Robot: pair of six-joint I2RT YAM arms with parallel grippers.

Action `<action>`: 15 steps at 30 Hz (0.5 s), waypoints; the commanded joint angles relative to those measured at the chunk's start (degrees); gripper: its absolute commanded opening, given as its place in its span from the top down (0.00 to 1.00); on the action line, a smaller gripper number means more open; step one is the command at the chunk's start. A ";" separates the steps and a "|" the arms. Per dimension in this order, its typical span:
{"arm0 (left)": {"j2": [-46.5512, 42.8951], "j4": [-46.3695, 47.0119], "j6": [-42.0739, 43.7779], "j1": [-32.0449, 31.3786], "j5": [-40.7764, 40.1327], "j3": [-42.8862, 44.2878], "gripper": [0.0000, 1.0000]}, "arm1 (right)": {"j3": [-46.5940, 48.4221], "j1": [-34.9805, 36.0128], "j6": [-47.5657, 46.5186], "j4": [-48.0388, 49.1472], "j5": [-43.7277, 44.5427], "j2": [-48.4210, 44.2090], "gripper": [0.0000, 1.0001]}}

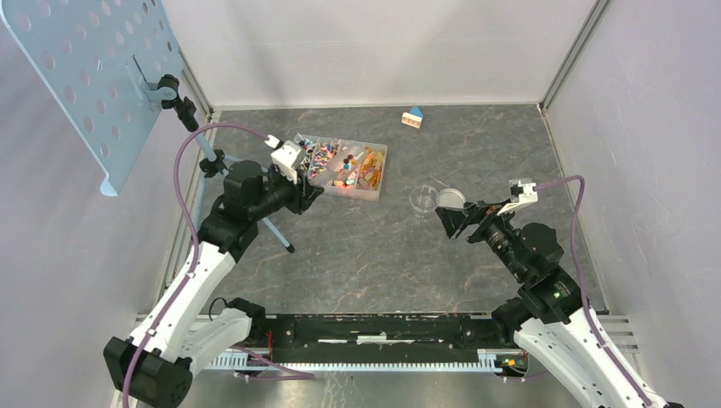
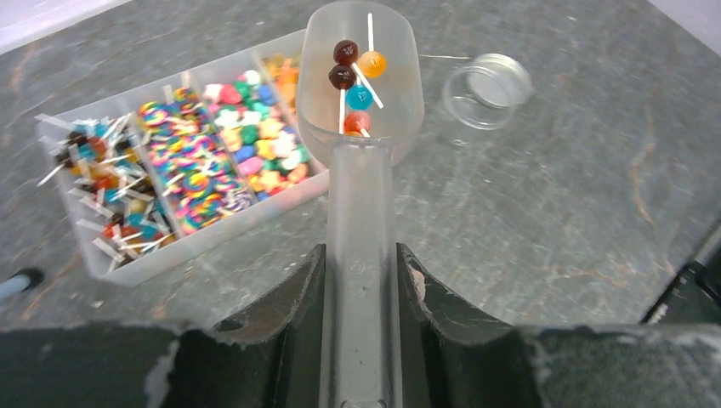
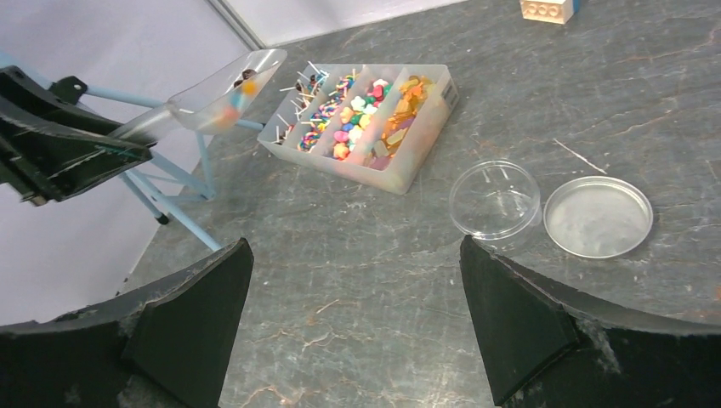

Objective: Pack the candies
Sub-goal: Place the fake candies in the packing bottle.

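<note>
My left gripper (image 2: pixel 361 259) is shut on the handle of a clear plastic scoop (image 2: pixel 400 102). Its bowl holds a few lollipop candies (image 2: pixel 347 75) in dark red, orange and blue. The scoop hangs over a clear divided tray (image 2: pixel 183 251) filled with mixed-colour candies (image 2: pixel 200 161). From above, the left gripper (image 1: pixel 308 189) is at the tray's (image 1: pixel 380 170) near-left side. A clear round container (image 3: pixel 494 202) stands without its lid (image 3: pixel 598 217), which lies flat to its right. My right gripper (image 3: pixel 357 289) is open and holds nothing, just short of the container.
A small blue-roofed toy house (image 1: pixel 413 117) sits at the back of the table. A blue stand (image 1: pixel 276 228) carrying a perforated panel (image 1: pixel 85 76) rises at the left, behind my left arm. Grey walls close in the table on three sides.
</note>
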 commanded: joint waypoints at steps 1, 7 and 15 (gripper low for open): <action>0.97 -1.08 -0.04 -6.71 -2.04 4.51 0.98 | 2.97 -0.07 -3.36 -2.17 2.44 0.44 0.02; 7.13 -4.20 0.29 -15.95 -7.28 8.83 0.98 | 3.04 -0.05 -3.37 -3.04 3.41 -1.23 0.02; 14.56 -5.03 -0.63 -22.61 -8.73 12.91 0.98 | 3.83 -0.09 -4.48 -5.17 5.24 -2.79 0.02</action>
